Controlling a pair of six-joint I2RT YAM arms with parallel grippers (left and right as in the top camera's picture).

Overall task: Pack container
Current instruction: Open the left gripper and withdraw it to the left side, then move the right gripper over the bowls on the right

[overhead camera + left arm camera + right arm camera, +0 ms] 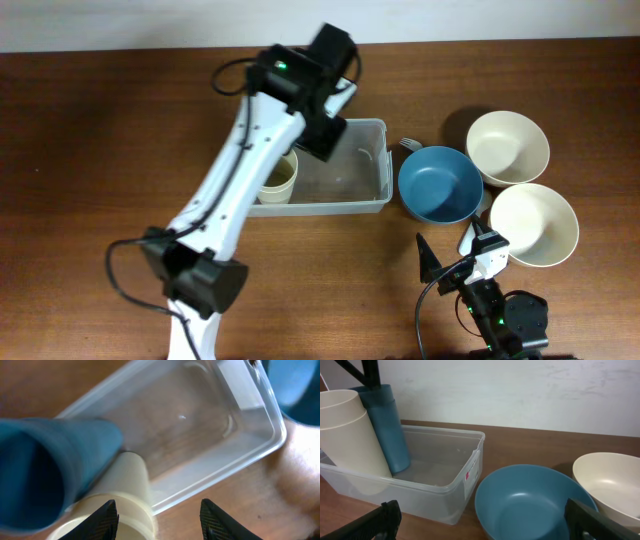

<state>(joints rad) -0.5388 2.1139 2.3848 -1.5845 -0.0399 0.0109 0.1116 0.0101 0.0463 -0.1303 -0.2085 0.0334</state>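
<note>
The clear plastic container [385, 165] lies mid-table; it also shows in the left wrist view [260, 445] and the right wrist view [465, 475]. Inside its left end stand cream cups [278, 178] [127, 480] [347, 435] and a blue cup [45, 475] [387, 425], which the arm hides from overhead. My left gripper [325, 138] [160, 522] hovers open over that end, holding nothing, with one finger above the cream cup. My right gripper [455, 250] [490, 525] is open and empty, raised at the table's front, facing the blue bowl.
A blue bowl [440, 183] [530, 505] sits right of the container. Two cream bowls [507, 147] [533, 224] lie further right; one shows in the right wrist view [610, 485]. A small pale utensil [410, 143] lies behind the blue bowl.
</note>
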